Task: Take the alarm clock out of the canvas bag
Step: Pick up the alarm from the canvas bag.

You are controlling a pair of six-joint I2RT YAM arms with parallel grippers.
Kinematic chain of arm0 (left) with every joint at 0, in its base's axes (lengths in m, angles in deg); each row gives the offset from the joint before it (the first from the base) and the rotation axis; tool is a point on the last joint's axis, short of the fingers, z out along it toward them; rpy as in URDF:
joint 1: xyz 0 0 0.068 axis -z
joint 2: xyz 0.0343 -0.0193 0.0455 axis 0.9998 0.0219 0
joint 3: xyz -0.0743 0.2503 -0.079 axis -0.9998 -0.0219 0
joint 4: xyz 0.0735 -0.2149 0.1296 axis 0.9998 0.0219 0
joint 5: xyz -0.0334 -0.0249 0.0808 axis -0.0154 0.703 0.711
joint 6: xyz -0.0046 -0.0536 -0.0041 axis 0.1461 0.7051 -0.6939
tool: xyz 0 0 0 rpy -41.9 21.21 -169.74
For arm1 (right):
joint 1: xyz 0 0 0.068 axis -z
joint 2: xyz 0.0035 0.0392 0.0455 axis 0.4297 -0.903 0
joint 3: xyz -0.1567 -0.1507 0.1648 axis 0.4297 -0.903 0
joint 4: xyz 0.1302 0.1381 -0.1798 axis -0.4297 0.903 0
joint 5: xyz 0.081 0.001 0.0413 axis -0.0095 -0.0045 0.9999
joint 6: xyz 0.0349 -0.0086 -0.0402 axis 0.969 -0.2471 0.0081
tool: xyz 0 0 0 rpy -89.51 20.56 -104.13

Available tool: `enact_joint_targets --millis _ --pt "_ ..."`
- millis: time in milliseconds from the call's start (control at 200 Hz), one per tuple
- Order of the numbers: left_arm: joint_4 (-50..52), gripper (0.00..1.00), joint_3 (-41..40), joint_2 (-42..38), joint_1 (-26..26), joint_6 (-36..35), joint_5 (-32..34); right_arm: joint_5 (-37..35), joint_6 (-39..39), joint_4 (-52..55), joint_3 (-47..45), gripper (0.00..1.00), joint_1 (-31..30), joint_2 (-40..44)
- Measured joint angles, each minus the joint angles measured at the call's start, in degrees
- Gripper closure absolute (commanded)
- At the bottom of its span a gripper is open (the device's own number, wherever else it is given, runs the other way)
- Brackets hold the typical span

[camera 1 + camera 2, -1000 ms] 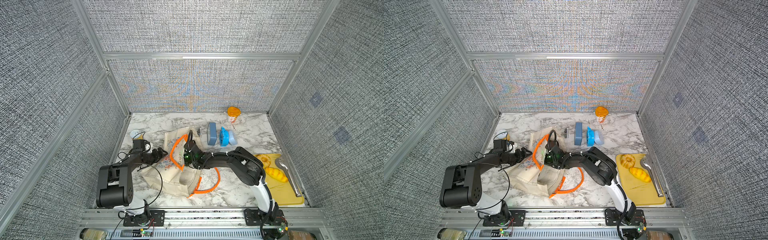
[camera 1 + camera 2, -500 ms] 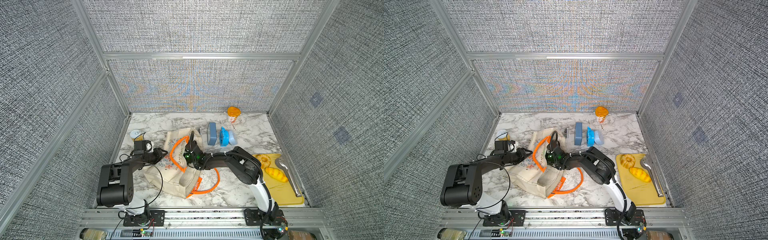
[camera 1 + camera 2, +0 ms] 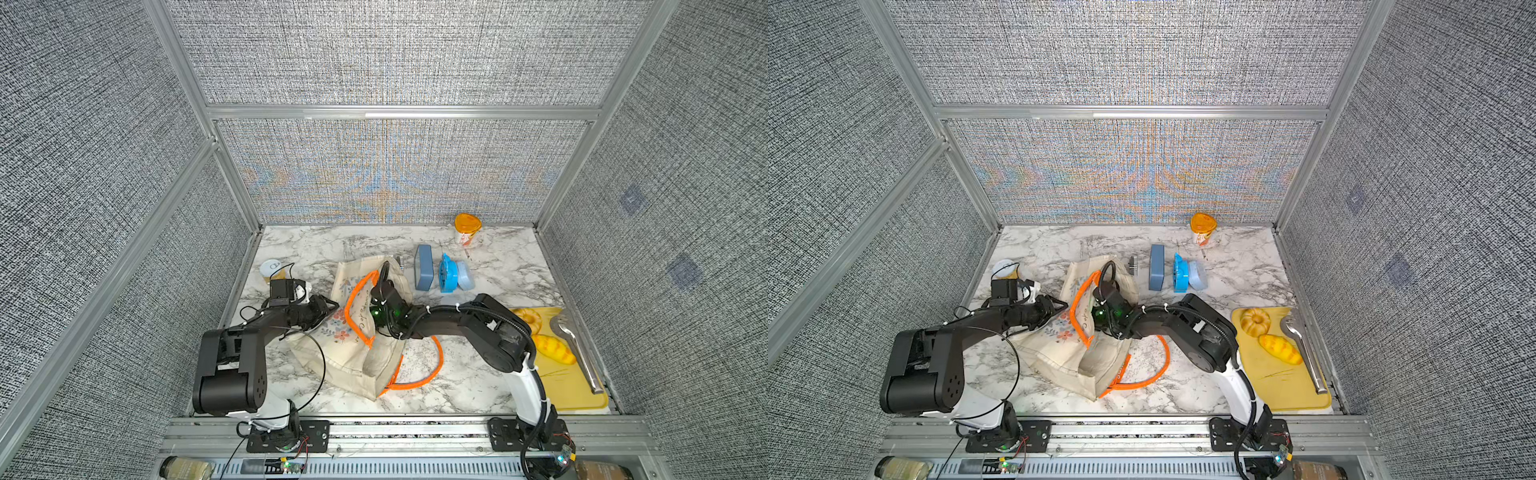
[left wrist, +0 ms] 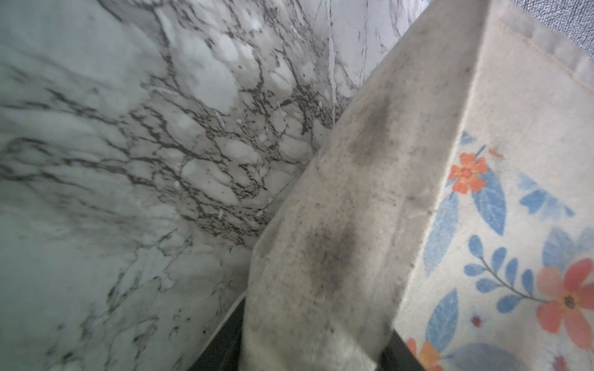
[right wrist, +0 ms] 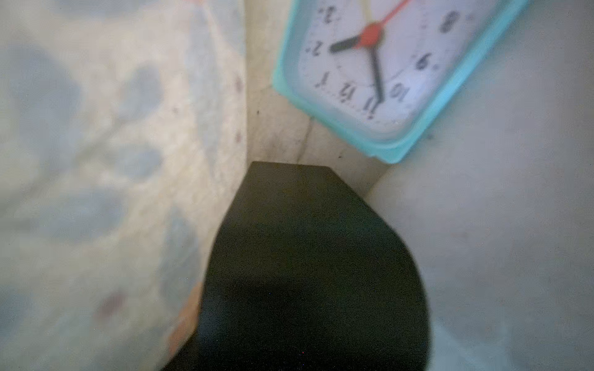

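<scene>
We see a white grey-veined marble tabletop (image 3: 478, 386) and grey woven wall panels (image 3: 395, 54). The left gripper (image 3: 330, 309) pinches the cream floral canvas bag (image 3: 345, 357); the right gripper (image 3: 376, 316) we cannot tell.

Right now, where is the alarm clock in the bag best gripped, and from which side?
Probably pinch the alarm clock across two opposite edges of its teal frame, entering through the mouth of the canvas bag: its dial faces that way, flat against the cloth.

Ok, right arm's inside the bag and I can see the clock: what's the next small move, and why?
Probably ease the right fingers forward toward the alarm clock, open enough to straddle its teal frame. The clock lies ahead of the one visible finger, untouched, while the left fingers pinch a fold of the canvas bag.
</scene>
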Motion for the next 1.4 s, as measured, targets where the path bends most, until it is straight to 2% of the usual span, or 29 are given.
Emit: enact_joint_targets --millis 50,180,225,560,660,725,780,925,1130,1265,1400 --pt "0.9 0.42 0.4 -0.3 -0.1 -0.1 -0.5 -0.1 -0.1 1.3 0.0 0.54 -0.1 0.9" --pt "3.5 0.22 1.7 -1.6 -0.4 -0.6 -0.8 -0.8 -1.5 4.9 0.0 0.55 -0.2 3.3" --pt "4.7 0.18 2.4 -2.2 -0.7 -1.0 -0.8 -1.0 -1.8 6.4 0.1 0.55 -0.3 4.2" --pt "15.2 0.13 10.1 -7.8 -3.1 -5.5 1.0 -4.7 -2.8 23.4 7.1 0.55 -0.3 10.2" --pt "16.9 0.09 11.3 -12.2 -3.1 -4.7 2.4 -5.6 -4.1 27.8 8.7 0.55 -0.3 11.0" --pt "16.8 0.01 12.2 -16.7 -3.1 -3.4 3.9 -5.9 -4.7 30.7 10.0 0.55 -0.3 11.1" --pt "16.1 0.01 13.2 -20.7 -2.6 -2.1 5.2 -6.2 -5.4 33.3 11.3 0.55 -0.4 11.0" --pt "16.7 0.01 17.6 -28.0 2.9 -1.4 10.0 -7.0 -7.9 38.8 15.8 0.55 -0.4 10.5" --pt "26.7 0.02 21.9 -34.8 16.9 0.7 18.5 -6.9 -10.7 42.2 20.3 0.55 0.4 8.7" --pt "33.9 0.03 23.2 -38.3 20.5 3.5 22.4 -6.8 -11.7 43.1 23.1 0.55 0.9 6.8" --pt "40.6 0.03 25.5 -36.4 24.4 3.7 24.0 -6.9 -11.9 43.5 25.3 0.55 0.8 5.5"
